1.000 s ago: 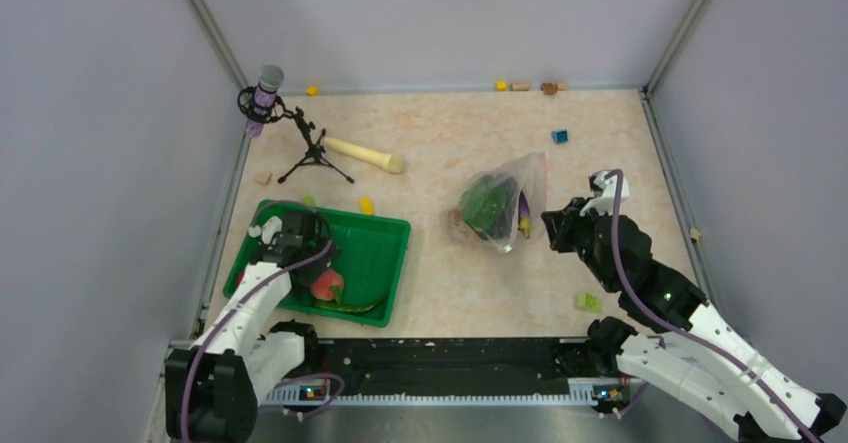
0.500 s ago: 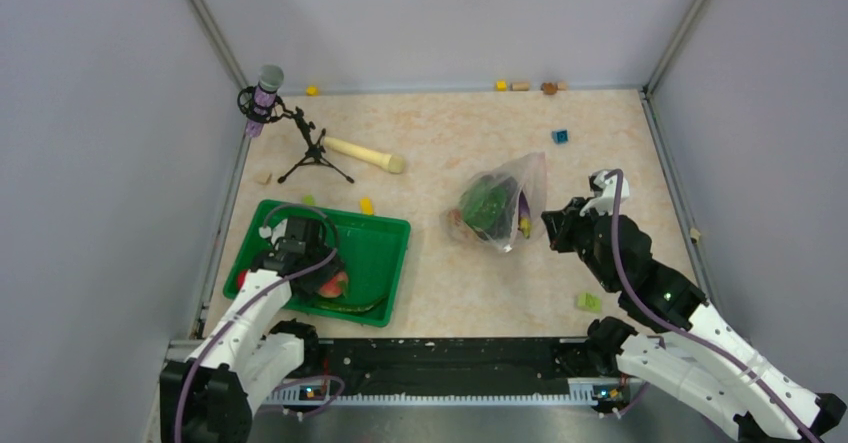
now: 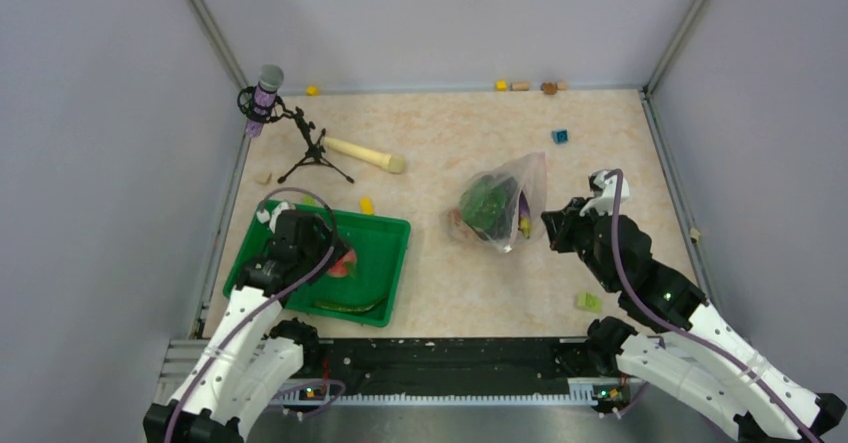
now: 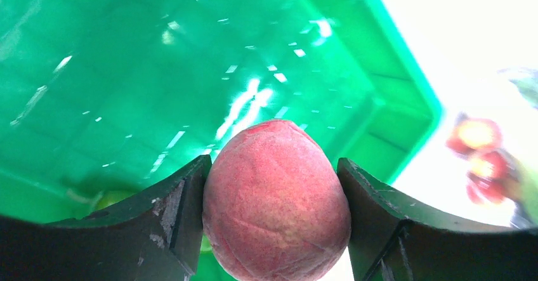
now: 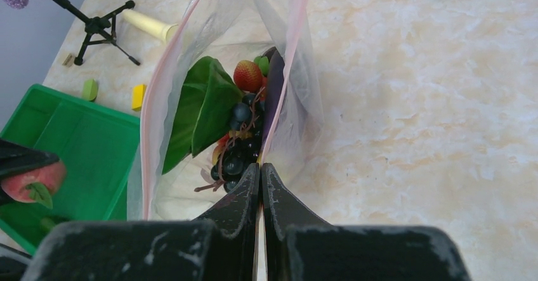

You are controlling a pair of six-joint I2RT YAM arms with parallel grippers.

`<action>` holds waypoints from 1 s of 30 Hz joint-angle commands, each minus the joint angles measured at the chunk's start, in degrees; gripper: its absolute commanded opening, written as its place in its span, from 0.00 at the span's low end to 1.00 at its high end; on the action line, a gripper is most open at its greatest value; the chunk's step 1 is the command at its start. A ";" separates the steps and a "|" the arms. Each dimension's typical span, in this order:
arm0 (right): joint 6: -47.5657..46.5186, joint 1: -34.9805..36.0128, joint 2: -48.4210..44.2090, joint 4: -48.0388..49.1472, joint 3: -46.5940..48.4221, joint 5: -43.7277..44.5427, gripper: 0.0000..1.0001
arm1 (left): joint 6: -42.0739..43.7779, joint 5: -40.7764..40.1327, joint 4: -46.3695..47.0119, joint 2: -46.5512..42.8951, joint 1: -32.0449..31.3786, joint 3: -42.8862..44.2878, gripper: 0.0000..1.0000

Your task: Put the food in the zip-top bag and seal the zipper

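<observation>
Left jaws grasp the peach (image 4: 276,198) over the near-left tray (image 4: 127,71); right jaws clench the zipper (image 5: 292,52) of the bag (image 5: 298,122).

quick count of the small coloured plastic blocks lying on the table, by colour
small yellow plastic blocks: 3
small green plastic blocks: 2
small blue plastic block: 1
total: 6

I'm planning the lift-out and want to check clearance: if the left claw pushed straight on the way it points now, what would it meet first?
Probably the floor of the green tray. The left claw, shut on the peach, points down into it. Depth is unclear.
</observation>
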 commanded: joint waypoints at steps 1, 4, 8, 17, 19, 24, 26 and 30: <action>-0.27 -0.44 -0.76 2.04 0.27 -0.82 0.00 | -0.64 1.29 5.78 -2.31 -4.92 5.83 0.24; -0.66 -0.44 -1.00 2.61 0.12 -1.51 0.00 | -0.94 0.42 10.57 -1.35 -10.12 8.58 0.24; -0.78 -0.42 -1.04 3.36 -0.45 -2.51 0.00 | 0.95 0.82 18.34 3.88 -17.69 12.90 0.23; -2.09 -0.44 -4.00 5.16 -0.77 -6.51 0.00 | 11.59 0.85 23.44 21.64 -33.66 32.75 0.19; -2.31 -0.44 -5.06 5.68 -0.88 -7.71 0.00 | 14.06 1.09 24.03 23.81 -35.88 36.37 0.20; -2.61 -0.44 -6.62 6.95 -1.55 -9.09 0.00 | 18.80 4.97 24.19 29.53 -39.28 44.62 0.23; -2.75 -0.44 -6.73 7.29 -1.72 -9.66 0.00 | 21.38 5.00 24.12 31.61 -40.92 48.22 0.24; -2.82 -0.44 -6.82 7.61 -2.00 -9.70 0.00 | 25.92 7.21 23.89 36.05 -44.09 54.20 0.26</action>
